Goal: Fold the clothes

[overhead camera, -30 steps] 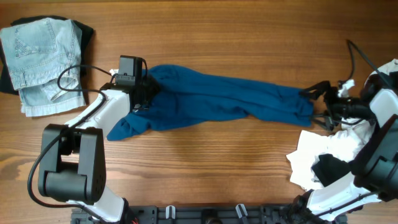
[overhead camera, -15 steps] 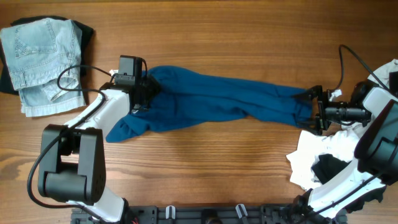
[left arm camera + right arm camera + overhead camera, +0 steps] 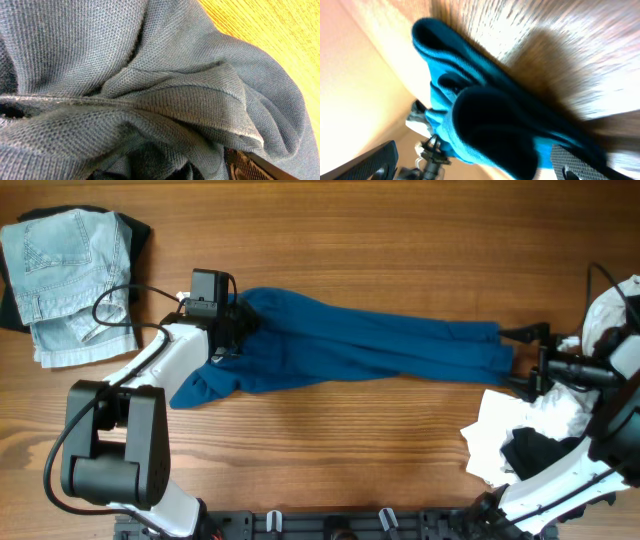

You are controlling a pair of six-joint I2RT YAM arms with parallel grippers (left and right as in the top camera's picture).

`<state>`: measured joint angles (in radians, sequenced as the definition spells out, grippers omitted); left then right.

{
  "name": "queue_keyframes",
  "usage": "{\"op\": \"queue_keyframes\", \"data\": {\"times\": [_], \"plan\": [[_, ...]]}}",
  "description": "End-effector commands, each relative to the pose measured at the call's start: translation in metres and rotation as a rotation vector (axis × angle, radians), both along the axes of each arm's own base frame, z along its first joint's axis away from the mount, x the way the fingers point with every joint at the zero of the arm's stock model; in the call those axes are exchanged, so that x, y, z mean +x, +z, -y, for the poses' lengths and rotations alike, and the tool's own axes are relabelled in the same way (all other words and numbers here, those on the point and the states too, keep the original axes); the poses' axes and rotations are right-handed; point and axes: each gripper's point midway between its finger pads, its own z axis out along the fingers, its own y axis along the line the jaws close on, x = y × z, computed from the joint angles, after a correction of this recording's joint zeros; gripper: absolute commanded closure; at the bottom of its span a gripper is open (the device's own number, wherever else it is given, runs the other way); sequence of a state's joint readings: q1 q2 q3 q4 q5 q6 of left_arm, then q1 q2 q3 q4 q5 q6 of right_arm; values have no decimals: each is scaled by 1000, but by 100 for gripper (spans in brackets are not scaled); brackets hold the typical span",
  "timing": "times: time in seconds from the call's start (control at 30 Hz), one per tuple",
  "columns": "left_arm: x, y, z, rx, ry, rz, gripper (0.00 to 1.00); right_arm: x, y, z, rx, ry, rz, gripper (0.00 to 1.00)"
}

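Blue shirt (image 3: 370,350) lies roped out right of the denim pile (image 3: 65,280). Right gripper (image 3: 528,360) gapes wide at its far end; left gripper (image 3: 233,330), buried nearer the denim — grip unreadable. Bunched folds could snag a finger and drag.

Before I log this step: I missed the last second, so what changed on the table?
The right gripper, jaws open, drew back to the right: it straddled the right end of the dark blue shirt, and now its fingertips barely reach it. The left gripper stayed at the shirt's left end; the denim pile and white pieces did not move.
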<state>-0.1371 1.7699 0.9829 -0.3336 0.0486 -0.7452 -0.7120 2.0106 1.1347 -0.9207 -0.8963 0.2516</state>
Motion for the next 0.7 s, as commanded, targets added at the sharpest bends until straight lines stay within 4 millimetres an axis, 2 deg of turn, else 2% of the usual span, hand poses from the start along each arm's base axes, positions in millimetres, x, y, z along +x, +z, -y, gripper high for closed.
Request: {"op": "queue_keyframes", "data": {"times": [0.0,0.23,0.43,0.6,0.67], "plan": [[-6,-7,-7,17,9,-26,16,-11,-13,9,-91,164,158,0],[-2,-4,-1,-16,-6,-8,15,13,14,1,-95,239,327,0],[-2,-4,1,-27,-11,-9,10,43,60,4,-104,278,585,0],[-3,-4,7,-59,-26,-13,9,47,66,4,-105,279,604,0],[-4,-3,11,-77,-35,-15,8,49,77,1,-91,283,685,0]]}}
